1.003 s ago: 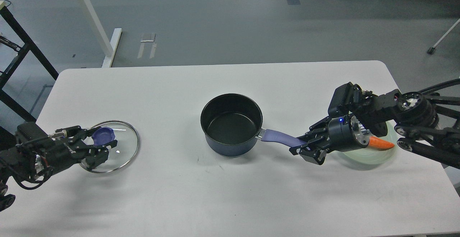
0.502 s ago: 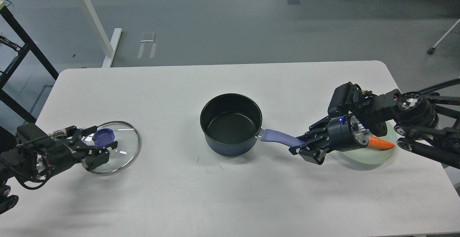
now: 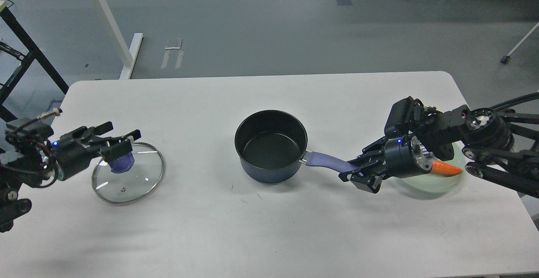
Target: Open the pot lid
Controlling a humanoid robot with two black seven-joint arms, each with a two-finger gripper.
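Note:
The dark blue pot [image 3: 271, 143] stands uncovered in the middle of the white table [image 3: 269, 227], its black inside showing. Its purple-blue handle [image 3: 326, 160] points right. My right gripper [image 3: 356, 173] is shut on the end of that handle. The glass lid [image 3: 137, 175] lies flat on the table at the left, knob [image 3: 123, 165] up, well apart from the pot. My left gripper [image 3: 122, 137] is open and empty. It hovers just above and behind the knob, partly hiding it.
A pale green plate [image 3: 433, 185] with a carrot [image 3: 448, 169] sits under my right arm at the table's right side. Table legs and a black frame stand on the floor beyond the far left edge.
My left gripper has let go of the lid's knob, opened, and lifted up and back from it. The lid stays flat on the table. The right arm and the pot have not moved.

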